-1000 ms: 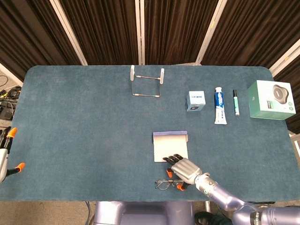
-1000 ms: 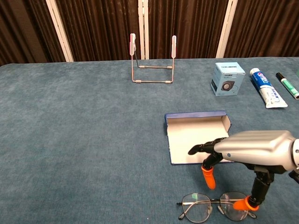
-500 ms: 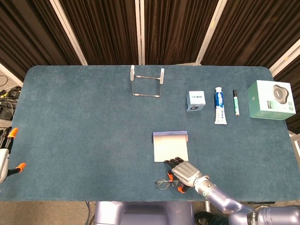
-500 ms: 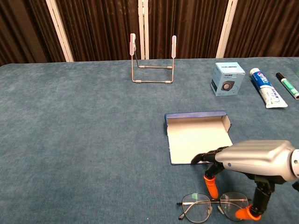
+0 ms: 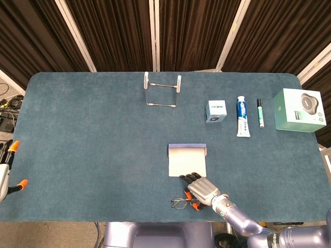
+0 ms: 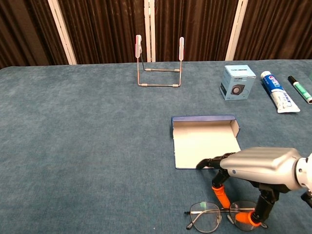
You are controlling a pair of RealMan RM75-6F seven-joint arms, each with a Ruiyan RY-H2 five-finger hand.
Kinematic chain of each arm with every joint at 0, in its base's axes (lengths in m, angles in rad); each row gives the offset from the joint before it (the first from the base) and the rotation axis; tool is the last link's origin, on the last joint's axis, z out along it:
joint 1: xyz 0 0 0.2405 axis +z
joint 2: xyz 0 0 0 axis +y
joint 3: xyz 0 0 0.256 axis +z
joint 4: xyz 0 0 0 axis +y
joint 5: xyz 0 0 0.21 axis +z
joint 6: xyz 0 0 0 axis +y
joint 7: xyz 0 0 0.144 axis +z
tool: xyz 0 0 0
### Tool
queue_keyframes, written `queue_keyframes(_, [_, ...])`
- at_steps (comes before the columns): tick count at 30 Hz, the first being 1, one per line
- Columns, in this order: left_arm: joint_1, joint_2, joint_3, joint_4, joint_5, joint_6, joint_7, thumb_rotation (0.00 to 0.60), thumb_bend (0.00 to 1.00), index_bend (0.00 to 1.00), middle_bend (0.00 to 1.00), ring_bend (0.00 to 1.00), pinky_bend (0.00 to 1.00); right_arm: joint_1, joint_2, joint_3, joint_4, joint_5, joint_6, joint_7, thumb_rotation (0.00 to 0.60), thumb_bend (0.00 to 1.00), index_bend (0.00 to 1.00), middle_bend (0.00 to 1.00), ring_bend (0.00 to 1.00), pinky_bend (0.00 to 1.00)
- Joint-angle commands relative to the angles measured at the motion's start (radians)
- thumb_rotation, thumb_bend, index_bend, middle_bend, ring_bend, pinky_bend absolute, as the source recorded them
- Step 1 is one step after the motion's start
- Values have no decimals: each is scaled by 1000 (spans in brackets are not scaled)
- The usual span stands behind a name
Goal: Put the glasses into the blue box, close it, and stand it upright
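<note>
The blue box (image 5: 187, 161) (image 6: 204, 146) lies open and flat at mid-table, white inside, its lid edge on the far side. The thin wire-rimmed glasses (image 5: 181, 202) (image 6: 214, 217) lie on the cloth near the front edge, just in front of the box. My right hand (image 5: 202, 187) (image 6: 258, 163) hovers palm-down over their right half, its orange fingertips (image 6: 249, 218) spread on either side of the right lens and touching or nearly touching it. My left hand (image 5: 6, 170) shows only at the far left edge of the head view, fingers apart and holding nothing.
A wire stand (image 5: 162, 90) (image 6: 159, 63) stands at the back centre. To the right lie a small pale-blue carton (image 5: 215, 110), a toothpaste tube (image 5: 242, 123), a green marker (image 5: 260, 112) and a green box (image 5: 299, 110). The table's front edge runs just below the glasses.
My right hand has stayed almost where it was, over the glasses' right lens. The glasses and the left hand have stayed put.
</note>
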Motion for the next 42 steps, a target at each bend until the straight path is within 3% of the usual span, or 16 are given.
queue_keyframes(1, [0,0,1,0,1,1,-1,600,0,0,0,0,0,-1,1,-4,-5,-6,7,5,600,289,580,0,0,0])
queue_keyframes(15, [0,1,6,-3,8,4,-2,600,0,0,0,0,0,-27,21,-12,-15,-103,37,76,600,353,637,0,0,0])
queue_keyframes(23, [1,4,7,-6,13,8,-5,600,0,0,0,0,0,-27,54,41,-42,-125,50,154,600,367,644,0,0,0])
queue_keyframes(31, [2,9,7,-8,15,10,-18,600,0,0,0,0,0,-1,57,132,-18,-72,66,203,600,379,643,0,0,0])
queue_keyframes(42, [-1,14,5,-9,7,1,-31,600,0,0,0,0,0,68,-89,202,168,71,86,131,600,389,642,0,0,0])
